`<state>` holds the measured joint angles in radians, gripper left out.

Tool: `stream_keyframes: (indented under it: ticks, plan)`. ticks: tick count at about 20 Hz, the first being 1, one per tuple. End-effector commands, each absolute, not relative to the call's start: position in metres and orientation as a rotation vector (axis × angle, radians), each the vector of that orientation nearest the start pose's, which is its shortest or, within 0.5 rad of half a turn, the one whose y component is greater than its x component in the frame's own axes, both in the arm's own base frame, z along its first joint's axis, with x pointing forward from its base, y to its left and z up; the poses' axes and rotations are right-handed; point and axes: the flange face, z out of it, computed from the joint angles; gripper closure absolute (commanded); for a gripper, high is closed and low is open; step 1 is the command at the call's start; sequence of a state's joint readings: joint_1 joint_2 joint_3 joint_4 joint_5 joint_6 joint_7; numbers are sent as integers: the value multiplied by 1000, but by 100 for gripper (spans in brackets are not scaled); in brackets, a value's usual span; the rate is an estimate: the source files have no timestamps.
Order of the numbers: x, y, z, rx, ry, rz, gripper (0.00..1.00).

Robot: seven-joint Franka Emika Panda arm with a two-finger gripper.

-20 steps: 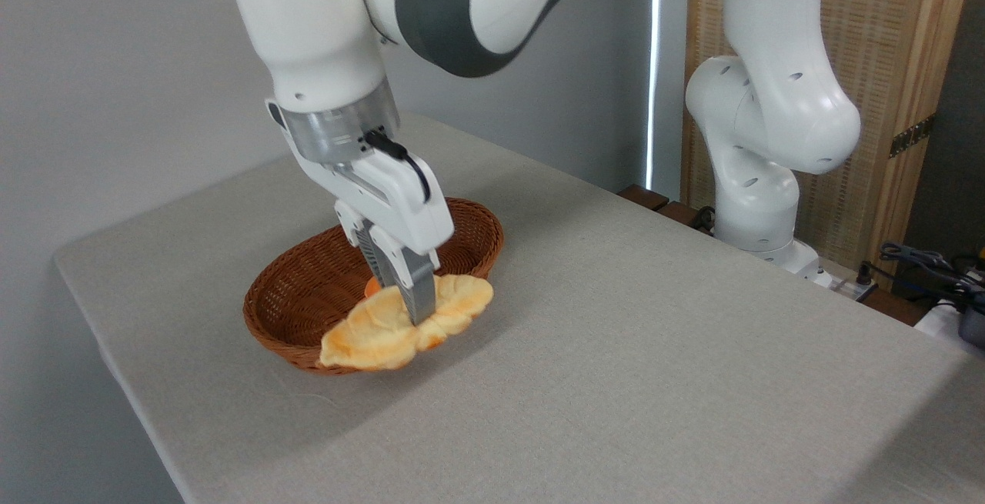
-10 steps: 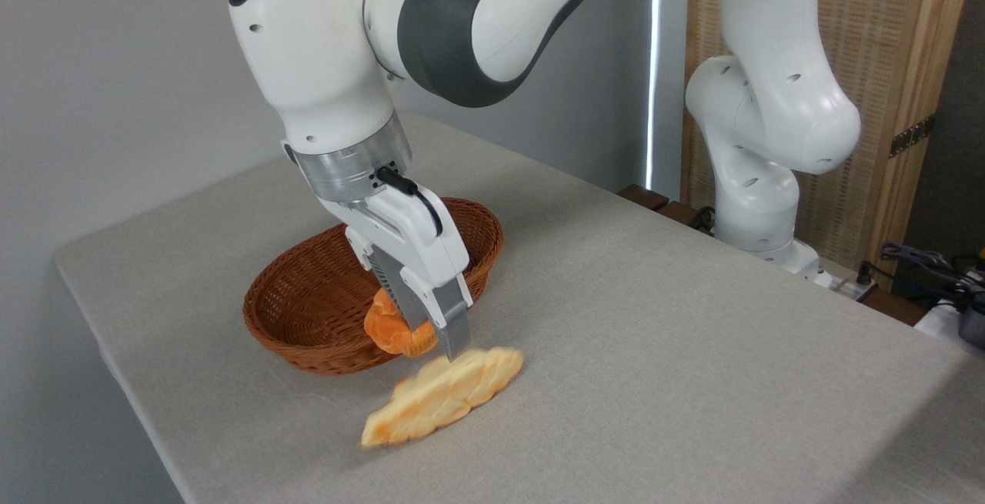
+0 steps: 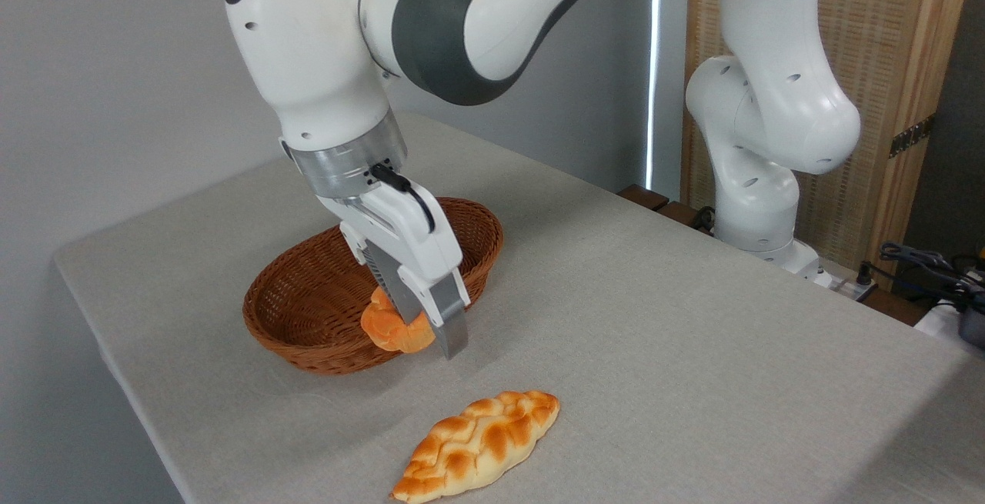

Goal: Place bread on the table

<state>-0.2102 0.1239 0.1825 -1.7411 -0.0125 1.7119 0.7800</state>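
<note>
Halfway through: braided golden loaf (image 3: 479,444) lying glossy side up on the cloth-covered bench (image 3: 692,335), well clear of the oval wicker basket (image 3: 308,312). Claw (image 3: 431,335) pinching the small orange twisted bun (image 3: 388,327) over the basket's near rim. Next, probably: carry across, lower to bare cloth, release.

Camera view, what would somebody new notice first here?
Probably the big white robot arm reaching down, its claw pinching a small orange bun over the near rim of the brown wicker basket. Next, the golden braided loaf lying braid-up on the grey table, in front of the basket.
</note>
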Motion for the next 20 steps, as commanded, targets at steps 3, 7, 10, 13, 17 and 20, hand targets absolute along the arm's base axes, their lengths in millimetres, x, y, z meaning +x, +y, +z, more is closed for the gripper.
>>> stream_keyframes:
  ticks: [3, 7, 10, 13, 17, 20]
  plan:
    - [579, -61, 517, -2968, 1317, 101, 0]
    - [578, -64, 553, -3018, 1307, -38, 0]
    - [573, -58, 567, -3013, 1295, -77, 0]
    - [572, -49, 588, -3007, 1268, -139, 0]
    - [574, -27, 609, -3006, 1208, -213, 0]
    - [577, -13, 605, -3017, 1175, -205, 0]
